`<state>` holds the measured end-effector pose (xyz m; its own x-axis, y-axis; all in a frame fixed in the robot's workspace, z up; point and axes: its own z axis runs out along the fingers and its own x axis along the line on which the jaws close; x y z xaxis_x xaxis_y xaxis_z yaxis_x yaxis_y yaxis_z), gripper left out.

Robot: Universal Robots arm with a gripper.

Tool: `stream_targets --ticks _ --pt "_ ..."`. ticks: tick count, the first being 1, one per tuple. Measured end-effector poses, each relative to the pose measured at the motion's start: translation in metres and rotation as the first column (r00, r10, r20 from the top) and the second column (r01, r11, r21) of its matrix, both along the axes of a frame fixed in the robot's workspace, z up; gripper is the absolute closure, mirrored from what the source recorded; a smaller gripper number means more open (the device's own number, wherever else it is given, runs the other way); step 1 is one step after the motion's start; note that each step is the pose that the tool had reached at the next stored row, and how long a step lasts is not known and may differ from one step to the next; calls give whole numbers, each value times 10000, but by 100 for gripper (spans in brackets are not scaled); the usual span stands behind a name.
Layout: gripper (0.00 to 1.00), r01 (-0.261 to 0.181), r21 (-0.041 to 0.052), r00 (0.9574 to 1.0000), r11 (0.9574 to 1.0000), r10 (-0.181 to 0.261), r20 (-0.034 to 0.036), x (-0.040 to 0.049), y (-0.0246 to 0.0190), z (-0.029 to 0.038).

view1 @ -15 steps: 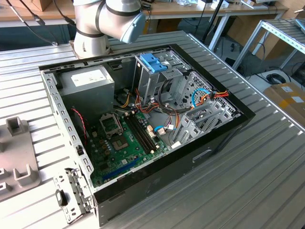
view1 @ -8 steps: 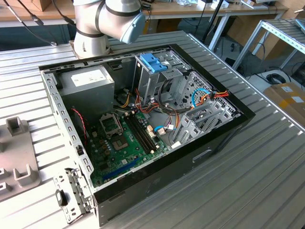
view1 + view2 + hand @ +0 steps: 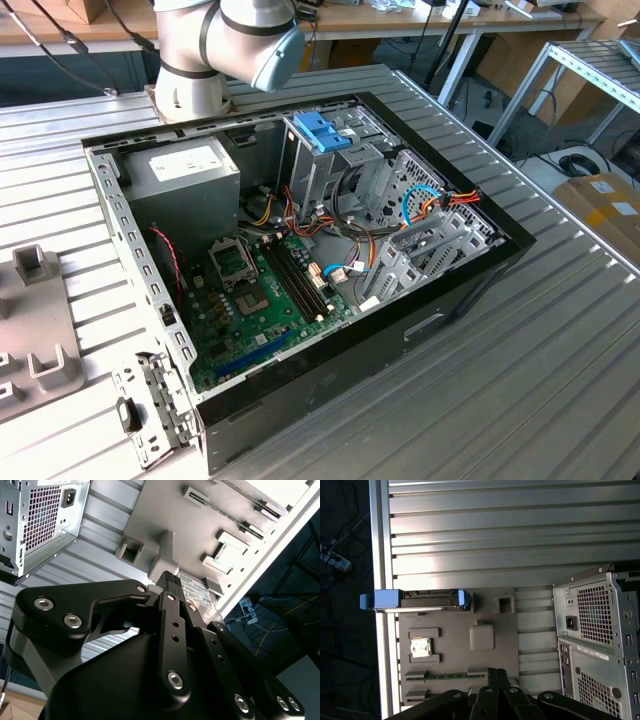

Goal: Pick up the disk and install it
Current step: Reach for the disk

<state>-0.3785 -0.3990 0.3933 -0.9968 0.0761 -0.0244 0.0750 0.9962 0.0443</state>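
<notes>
The disk (image 3: 427,600) stands on its edge in a grey fixture tray (image 3: 510,650), with light-blue carrier ends showing at both sides. In the second wrist view its white label (image 3: 196,593) peeks out just behind the black fingers. My gripper (image 3: 496,672) hovers above the tray's other side, apart from the disk. Its fingers are together and shut on nothing, as the second wrist view of the gripper (image 3: 170,578) also shows. The open computer case (image 3: 300,250) lies on the ribbed metal table.
The case's rear panel (image 3: 595,640) stands beside the tray. Inside the case are a grey power-supply box (image 3: 185,168), a blue latch piece (image 3: 322,130) on the drive cage, and cables. The tray (image 3: 30,330) sits near the table edge (image 3: 382,630).
</notes>
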Motion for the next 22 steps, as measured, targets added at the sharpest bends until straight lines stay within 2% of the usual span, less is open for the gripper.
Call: stream_targets --ticks 6,15,16,18,19,20,22 --pt "90 0 0 10000 10000 0 1 -65 0 -1" --pt "90 0 2 10000 10000 0 -12 -71 1 -1" --pt "90 2 1 10000 10000 -2 -38 -72 1 -2" --pt "90 0 1 9998 10000 0 -200 -71 0 -5" --pt "90 0 0 9993 10000 0 -363 -71 0 -8" --pt "90 0 1 9991 10000 0 -416 -71 1 -10" --pt "90 1 1 9991 10000 -1 -434 -72 0 -9"
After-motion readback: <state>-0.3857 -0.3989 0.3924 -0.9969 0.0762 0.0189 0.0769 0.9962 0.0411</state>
